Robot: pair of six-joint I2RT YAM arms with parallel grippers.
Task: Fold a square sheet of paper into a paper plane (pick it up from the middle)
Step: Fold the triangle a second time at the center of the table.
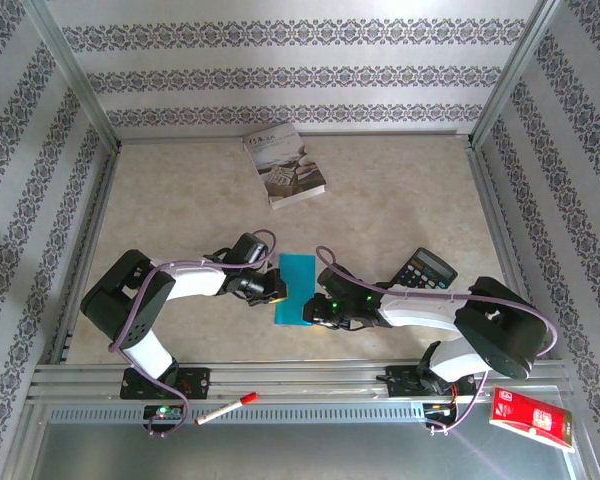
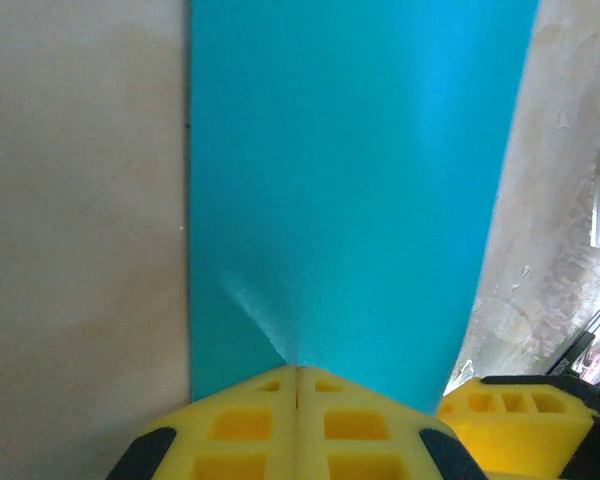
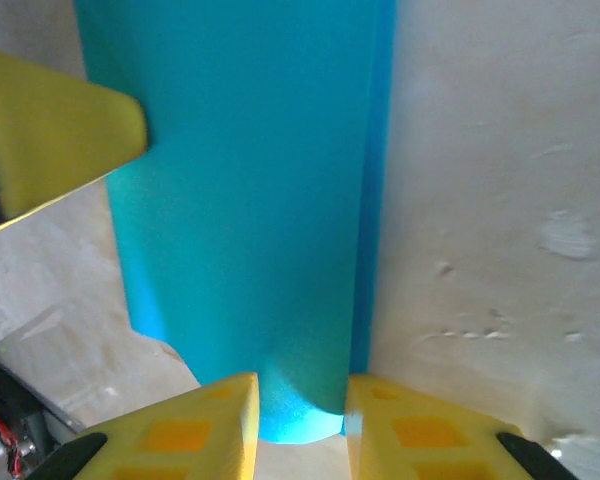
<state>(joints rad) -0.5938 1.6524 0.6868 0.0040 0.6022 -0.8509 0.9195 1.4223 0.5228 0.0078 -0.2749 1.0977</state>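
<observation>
The teal sheet of paper [image 1: 298, 285] is folded into a long narrow strip and lies flat on the table [image 1: 180, 190], near the front edge and roughly midway between the two arms. Its long axis runs 12 to 6 o'clock in the top view.

The left gripper [image 2: 298, 378] comes in from the strip's 9 o'clock side. On my left wrist feed the yellow fingers [image 2: 240, 425] are pressed tight together, pressing on the paper's face, in from its edges. A little crease fans out from the contact point.

The right gripper [image 3: 300, 388] sits at the strip's 5 o'clock corner. Its jaws are a bit apart and the end of the paper sits in the gap between the two yellow pads [image 3: 200, 430]. I honestly can't tell if the pads touch the paper. That feed also shows a second layer along the strip's 3 o'clock edge.

Other stuff, going outward from the paper:
- A black calculator [image 1: 425, 268] is at about 3 o'clock, just beyond the right arm.
- A grey-white book [image 1: 285, 165] is at 12 o'clock, well apart, near the back wall.
- A red marker [image 1: 227, 408] is at 7 o'clock, on the front rail.
- A red packet [image 1: 532, 418] is at 4 o'clock, off by the corner.
</observation>
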